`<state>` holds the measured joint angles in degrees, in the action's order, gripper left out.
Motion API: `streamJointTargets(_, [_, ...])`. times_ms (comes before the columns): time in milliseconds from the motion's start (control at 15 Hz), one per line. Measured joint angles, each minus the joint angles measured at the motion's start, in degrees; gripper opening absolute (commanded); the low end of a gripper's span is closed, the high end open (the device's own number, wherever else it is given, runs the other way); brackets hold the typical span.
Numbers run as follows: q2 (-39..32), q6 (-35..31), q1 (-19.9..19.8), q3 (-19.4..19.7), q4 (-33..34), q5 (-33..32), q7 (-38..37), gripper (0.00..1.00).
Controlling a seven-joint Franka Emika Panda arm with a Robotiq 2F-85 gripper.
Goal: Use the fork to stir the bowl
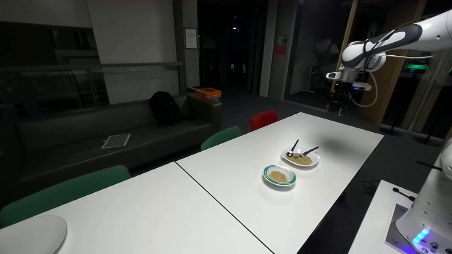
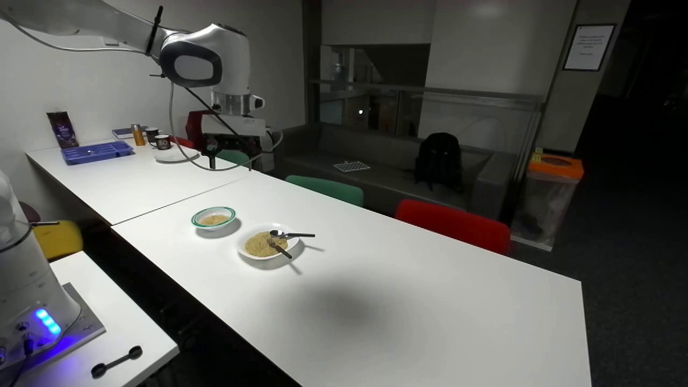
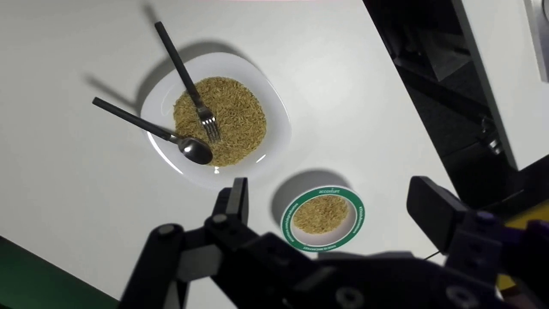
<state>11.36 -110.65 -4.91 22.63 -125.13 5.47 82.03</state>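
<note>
I see the white-and-grey jointed robot arm (image 1: 397, 38) extended; its black two-fingered gripper (image 3: 329, 197) points downward, fingers (image 3: 431, 210) wide apart.

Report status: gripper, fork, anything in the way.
Gripper high, open, empty. Fork in white dish, not in green-rimmed bowl. Spoon close beside it, may crowd the pick.

A backpack (image 1: 165, 107) (black) sits on the dark sofa (image 1: 152, 135)

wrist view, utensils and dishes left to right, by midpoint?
Spoon → fork → white dish → green-rimmed bowl. Spoon and fork both lie partly over the white dish, so their spans overlap it; the order goes by midpoints.
</note>
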Motion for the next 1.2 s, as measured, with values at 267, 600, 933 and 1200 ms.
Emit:
streamJointTargets(267, [-0.1, -2.3, -0.3, -0.6, -2.0, 0.0, 11.9, 1.0])
streamJointTargets(600, [-4.3, -12.2, -1.3, -0.9, -3.9, 0.2, 14.4, 1.0])
streamJointTargets(933, [-13.4, -20.5, -2.9, -2.7, -3.3, -0.1, 12.0, 1.0])
streamJointTargets(1200, [-17.7, -19.2, -3.7, -4.4, -1.5, -1.5, 7.6, 1.0])
